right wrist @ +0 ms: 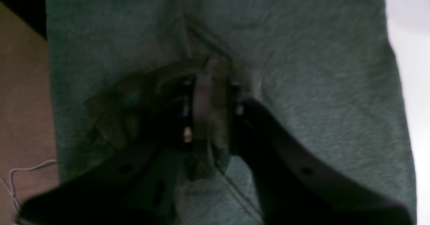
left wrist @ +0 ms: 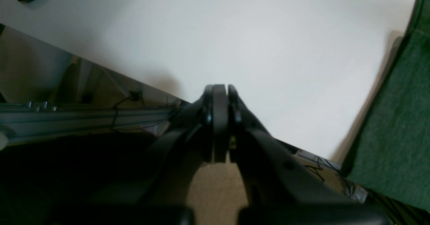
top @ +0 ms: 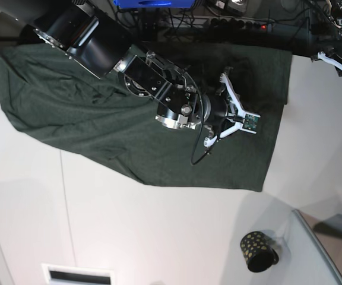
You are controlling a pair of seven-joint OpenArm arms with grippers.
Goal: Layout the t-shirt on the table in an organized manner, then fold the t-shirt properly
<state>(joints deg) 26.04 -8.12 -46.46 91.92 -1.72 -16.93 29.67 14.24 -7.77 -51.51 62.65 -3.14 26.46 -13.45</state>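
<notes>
Right gripper (right wrist: 211, 114) is hovering just over the t-shirt (right wrist: 302, 84), its jaws standing a little apart with a fold of green cloth between them; the blur is hiding whether the cloth is pinched or slipping free, so I cannot tell. Around it, the shirt is lying spread across the far half of the table (top: 159, 237), one flap doubled over and the near hem running askew. Left gripper (left wrist: 220, 117) is resting pressed closed and empty above bare white tabletop, with the shirt's edge off to its side. Judging by the crooked outline, the laying-out is not yet finished. To do this step well, each arm should be taking an opposite corner, lifting low, drawing the cloth taut and square, and keeping clear of the black cup (top: 258, 250) near the front edge.
</notes>
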